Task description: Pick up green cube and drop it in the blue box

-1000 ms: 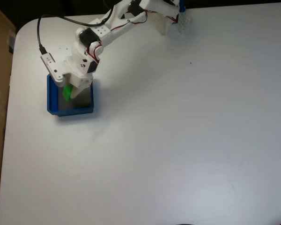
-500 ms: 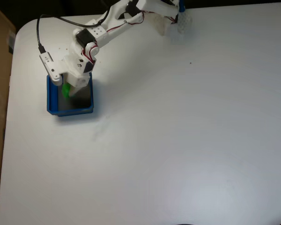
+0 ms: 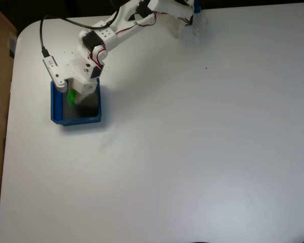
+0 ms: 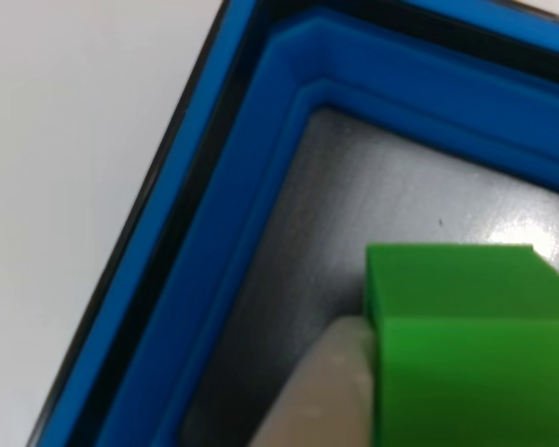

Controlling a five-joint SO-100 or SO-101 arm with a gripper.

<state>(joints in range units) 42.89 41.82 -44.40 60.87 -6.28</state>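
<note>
Matt green cube [image 4: 466,335], ridged blue box [image 4: 261,214]

The blue box [image 4: 261,186] looked like smooth moulded plastic around a dull grey, faintly streaked floor. The green cube [image 4: 466,345] was matt plastic. The table [image 3: 192,152] looked smooth, matt white.
</note>
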